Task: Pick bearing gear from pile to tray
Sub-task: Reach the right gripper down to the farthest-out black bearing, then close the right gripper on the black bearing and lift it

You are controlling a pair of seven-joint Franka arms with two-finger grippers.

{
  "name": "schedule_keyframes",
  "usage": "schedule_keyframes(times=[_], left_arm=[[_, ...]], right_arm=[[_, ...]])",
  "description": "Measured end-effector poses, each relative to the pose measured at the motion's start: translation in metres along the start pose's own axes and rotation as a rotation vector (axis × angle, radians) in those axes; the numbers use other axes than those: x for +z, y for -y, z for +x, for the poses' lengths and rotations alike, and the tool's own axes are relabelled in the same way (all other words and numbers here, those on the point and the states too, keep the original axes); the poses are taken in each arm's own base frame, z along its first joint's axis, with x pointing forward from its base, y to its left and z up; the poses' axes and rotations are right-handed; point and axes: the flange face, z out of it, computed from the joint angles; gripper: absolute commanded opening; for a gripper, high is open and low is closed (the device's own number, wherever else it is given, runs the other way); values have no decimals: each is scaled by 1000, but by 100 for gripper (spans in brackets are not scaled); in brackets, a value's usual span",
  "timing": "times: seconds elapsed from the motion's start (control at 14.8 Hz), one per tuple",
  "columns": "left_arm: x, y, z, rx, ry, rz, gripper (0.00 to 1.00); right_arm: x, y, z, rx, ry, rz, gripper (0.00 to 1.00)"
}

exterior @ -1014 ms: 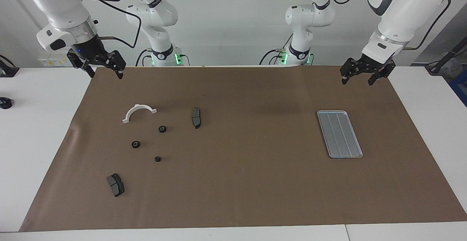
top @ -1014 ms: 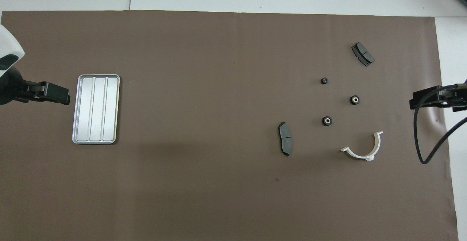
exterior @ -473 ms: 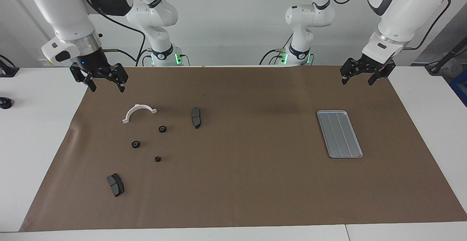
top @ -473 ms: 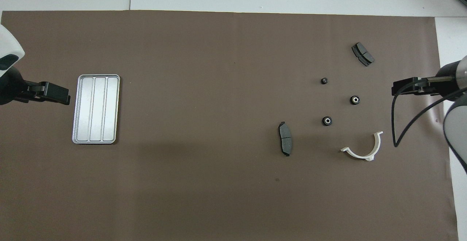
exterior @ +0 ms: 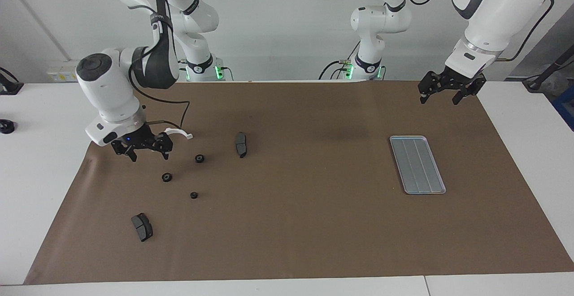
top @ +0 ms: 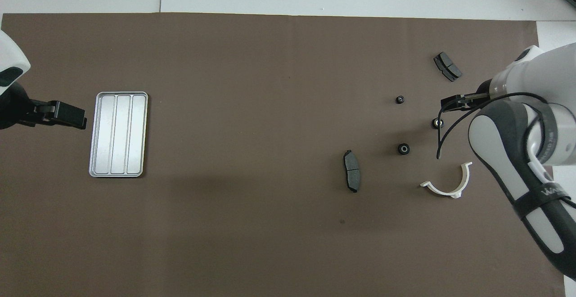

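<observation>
In the facing view, the right end effector [exterior: 144, 149] is seen low over the pile, with its fingers apart and nothing held between them; the white bracket [exterior: 178, 132] is partly hidden by it. Three small black gears are seen lying apart on the brown mat: one [exterior: 199, 158] nearest the robots, one [exterior: 167, 177] just below the end effector, and one [exterior: 193, 194] farther out. A wrong pick is judged possible, since the bracket and a brake pad [exterior: 241, 144] lie close by. The left end effector [exterior: 446, 90] is seen waiting, open and empty, above the mat near the tray [exterior: 417, 164], which holds nothing.

In the overhead view, the right end effector [top: 451, 101] is seen close to a gear [top: 436, 123], whose edge is crossed by the cable. A small round part may be nudged or rolled away by an off-centre closure. The tray [top: 118, 134] is well apart from the pile, so a weak grip could be lost in transit.
</observation>
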Motion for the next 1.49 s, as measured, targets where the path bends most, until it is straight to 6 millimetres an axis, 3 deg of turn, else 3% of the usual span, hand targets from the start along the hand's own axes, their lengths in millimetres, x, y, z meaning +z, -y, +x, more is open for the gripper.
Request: schedule_keyframes(times=[0.27,0.54,0.81,1.22,1.49], left_arm=[[0,0,0,0,0,0,100],[0,0,0,0,0,0,100],[0,0,0,0,0,0,100],[0,0,0,0,0,0,100],[0,0,0,0,0,0,100]], right_arm=[[50,-2,-9,-50,-32,-3,100],[78,-6,-20,-67,-20,-2,97],[93,-5,-26,-67,-30,-2,74],[107,-5,-26,-58,-34,3,64],[108,-5,-27,-56,-34,4,42]])
